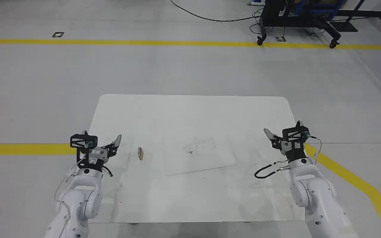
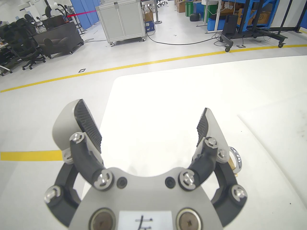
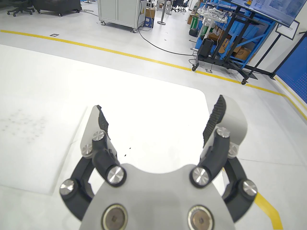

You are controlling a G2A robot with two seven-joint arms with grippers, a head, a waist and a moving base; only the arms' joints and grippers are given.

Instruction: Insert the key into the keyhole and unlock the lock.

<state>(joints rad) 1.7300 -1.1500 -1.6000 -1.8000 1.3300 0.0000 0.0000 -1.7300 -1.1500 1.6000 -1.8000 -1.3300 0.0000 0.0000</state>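
Fingers (image 2: pixel 87 123) spread wide on both grippers, holding nothing; a small brass piece with a silver loop (image 1: pixel 140 153) lies loose on the table (image 1: pixel 196 113).

At the table's near left edge, the left gripper (image 1: pixel 101 141) hangs with its jaws open and points toward the far side. The brass piece sits just to its right, apart from it, and is partly hidden behind one finger in the left wrist view. Whether it is the lock or the key cannot be told. To the right of the piece, a thin white sheet (image 1: pixel 208 160) with faint scuff marks lies flat on the table. Well apart from these, the right gripper (image 1: pixel 284 132) hangs at the near right edge, its jaws just as open, with bare tabletop between its fingers.
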